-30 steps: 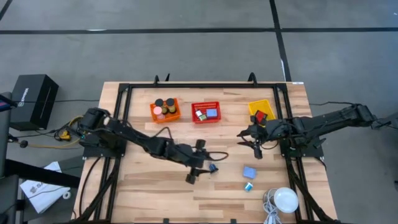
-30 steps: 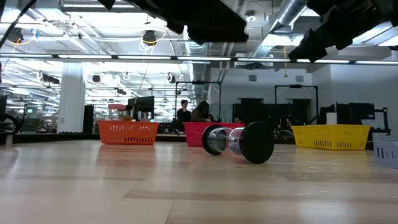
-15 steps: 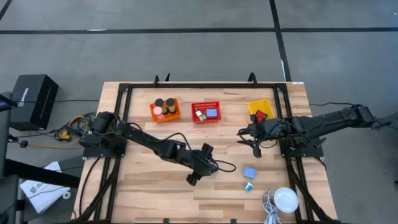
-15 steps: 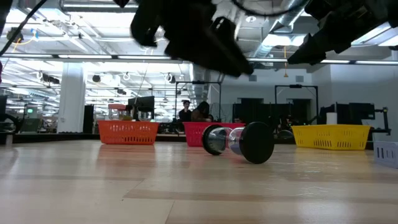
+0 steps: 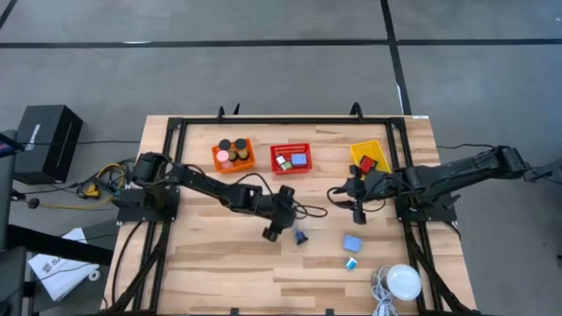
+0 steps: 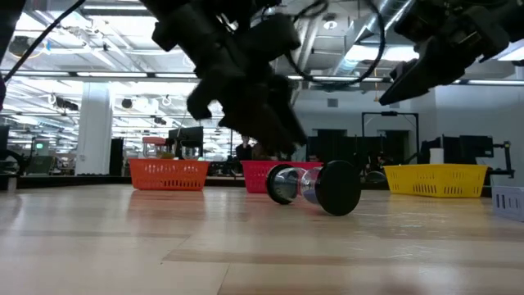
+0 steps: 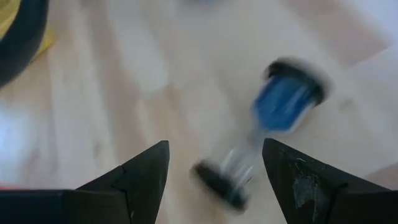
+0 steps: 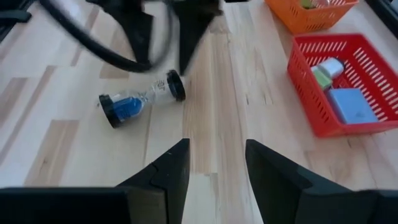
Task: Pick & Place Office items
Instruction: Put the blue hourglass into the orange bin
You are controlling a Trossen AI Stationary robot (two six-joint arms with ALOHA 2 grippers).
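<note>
The left hand is wide open and holds nothing. It hangs near the middle of the tabletop. At about 4 o'clock from it, close by, a little sand timer with blue sand lies on its side. The step looks like getting ready to grab it. Next the hand should come down around the timer and close. The right hand waits open by the yellow basket.

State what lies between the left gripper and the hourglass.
Only bare table: the left wrist view shows the open left gripper just short of the lying hourglass.
</note>
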